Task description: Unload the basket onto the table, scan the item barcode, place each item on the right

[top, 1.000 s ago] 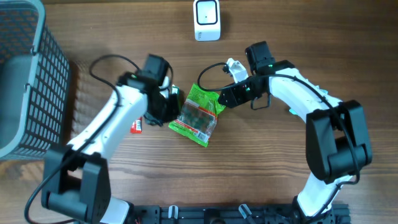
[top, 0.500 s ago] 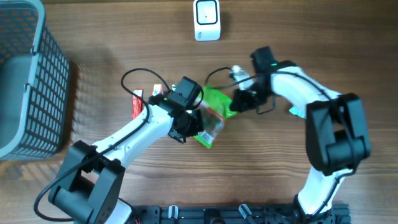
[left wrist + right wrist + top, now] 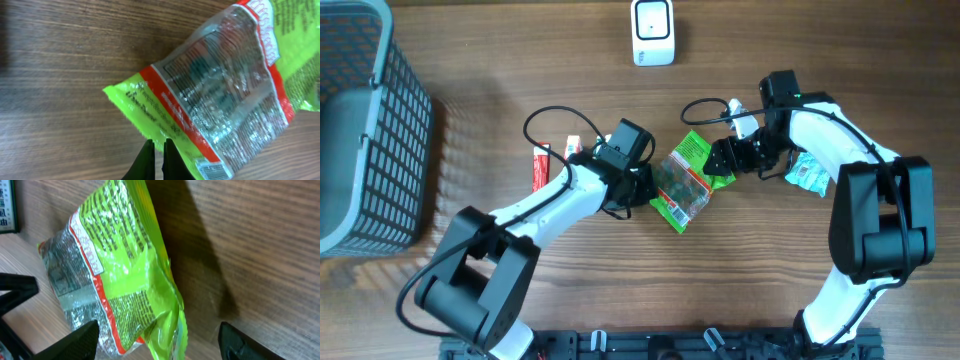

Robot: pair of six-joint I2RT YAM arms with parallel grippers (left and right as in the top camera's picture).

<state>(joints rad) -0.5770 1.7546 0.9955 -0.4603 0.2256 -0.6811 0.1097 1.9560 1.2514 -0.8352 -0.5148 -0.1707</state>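
Packet print is blurred in both wrist views, and a barcode-like patch is cut off at the lower edge of the left wrist view. The snack packet (image 3: 682,183) is found mid-bench (image 3: 770,280), its long axis diagonal and its green end pointed at the right tool (image 3: 159,332), which is spread wide astride it. The crimped side edge is pinched by the closed left tool (image 3: 158,150), with the left arm stretched in from the left.

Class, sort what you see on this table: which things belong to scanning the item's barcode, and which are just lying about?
Belongs to the job:
- green snack packet
- white barcode scanner

Just lying about:
- grey mesh basket
- small red item
- pale blue-green packet
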